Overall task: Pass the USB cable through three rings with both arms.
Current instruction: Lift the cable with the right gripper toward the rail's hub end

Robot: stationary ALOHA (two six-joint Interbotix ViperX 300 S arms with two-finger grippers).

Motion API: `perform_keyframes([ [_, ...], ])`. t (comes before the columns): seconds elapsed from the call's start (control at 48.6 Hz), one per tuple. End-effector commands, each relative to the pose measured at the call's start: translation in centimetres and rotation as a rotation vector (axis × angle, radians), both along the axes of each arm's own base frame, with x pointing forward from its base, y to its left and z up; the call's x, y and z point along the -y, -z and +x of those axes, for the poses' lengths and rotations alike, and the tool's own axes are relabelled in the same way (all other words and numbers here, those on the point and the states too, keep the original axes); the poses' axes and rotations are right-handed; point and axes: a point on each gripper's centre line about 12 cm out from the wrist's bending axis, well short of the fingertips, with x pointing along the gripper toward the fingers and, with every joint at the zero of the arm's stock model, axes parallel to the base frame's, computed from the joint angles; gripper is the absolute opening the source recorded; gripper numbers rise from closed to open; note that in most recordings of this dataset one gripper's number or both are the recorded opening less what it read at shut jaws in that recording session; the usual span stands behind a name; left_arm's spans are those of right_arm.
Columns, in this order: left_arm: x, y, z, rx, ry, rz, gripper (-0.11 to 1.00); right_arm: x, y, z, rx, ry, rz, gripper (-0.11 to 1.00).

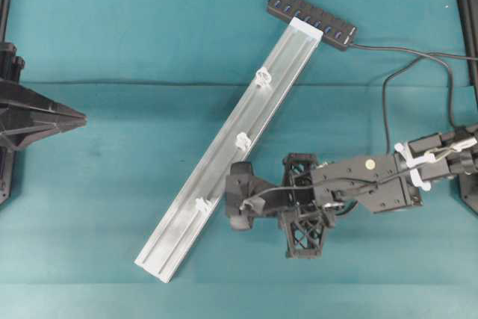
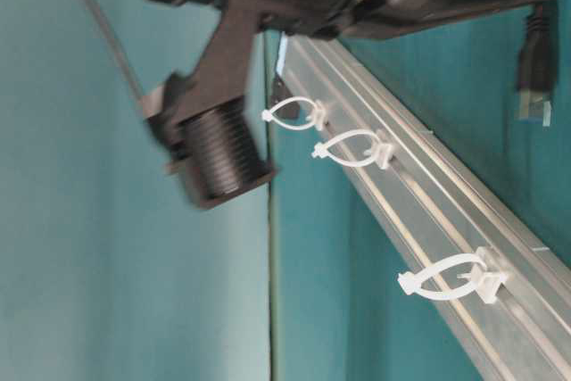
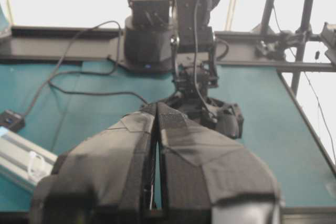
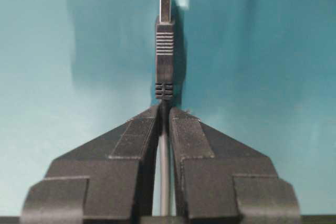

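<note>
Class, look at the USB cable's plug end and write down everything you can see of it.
The USB cable ends in a dark rectangular plug with a ribbed moulded collar and a metal tip with a blue insert. It stands upright in the right wrist view, above the teal cloth. The right end effector is shut on the thin cord just below the collar.

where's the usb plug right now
The USB plug sticks out past the tips of the right gripper, which is shut on the cord just behind it, above the teal mat, right of the rail.

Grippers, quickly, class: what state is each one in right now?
Left gripper: closed, holding nothing.
Right gripper: closed on the USB cable, just behind its plug.
</note>
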Motion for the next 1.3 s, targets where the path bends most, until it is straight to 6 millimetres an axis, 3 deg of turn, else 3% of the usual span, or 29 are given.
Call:
perform_keyframes([
  [0.0,0.0,-0.7,0.2,0.017,0.000,0.003,0.00,0.5,-1.9,0.8,0.025,-0.006,0.001,0.11],
  [0.206,0.0,-0.9,0.1,0.022,0.000,0.002,0.00,2.2,-6.6,2.0,0.035,-0.038,-0.007,0.10],
  [0.473,0.0,-0.6,0.1,-0.001,0.000,0.002,0.00,5.2,-11.5,2.0,0.029,-0.046,-0.004,0.11],
  [0.7,0.1,-0.8,0.1,0.003,0.006,0.000,0.00,8.2,-16.4,0.4,0.036,-0.040,-0.012,0.11],
  [0.988,0.2,-1.3,0.1,0.015,0.008,0.001,0.00,11.2,-19.2,-2.1,-0.071,-0.076,-0.010,0.11],
  [1.276,0.1,-1.7,-0.2,0.021,0.006,-0.001,0.00,15.8,-21.1,-2.5,-0.022,-0.097,-0.062,0.10],
])
